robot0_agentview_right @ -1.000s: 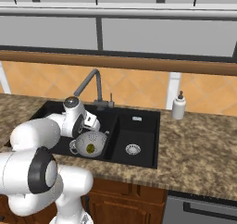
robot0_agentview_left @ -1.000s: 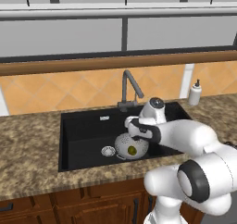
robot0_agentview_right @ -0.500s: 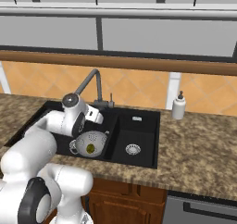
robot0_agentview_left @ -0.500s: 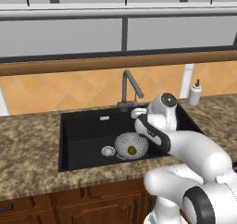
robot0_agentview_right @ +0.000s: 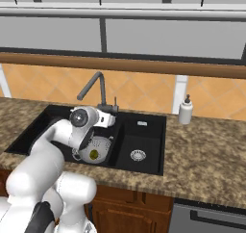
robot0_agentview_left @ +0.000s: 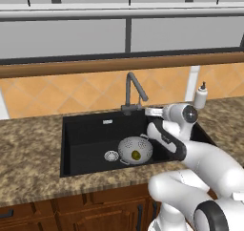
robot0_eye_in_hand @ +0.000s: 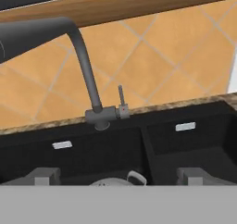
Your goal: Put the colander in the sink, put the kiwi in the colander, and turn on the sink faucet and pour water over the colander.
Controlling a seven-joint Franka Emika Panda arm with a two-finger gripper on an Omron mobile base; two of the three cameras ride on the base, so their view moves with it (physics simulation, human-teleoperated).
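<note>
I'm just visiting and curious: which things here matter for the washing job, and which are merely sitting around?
Part of the job:
colander in the sink
kiwi inside the colander
sink faucet
hand, facing the faucet

Just sitting about:
soap dispenser on the counter

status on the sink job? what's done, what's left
Done: the colander sits in the left basin of the sink, with the kiwi inside it. In hand: the gripper holds nothing and points at the sink faucet, its side lever upright ahead; no contact visible. Left: turn the lever; no water shows at the spout, so the colander is not yet rinsed.
</note>
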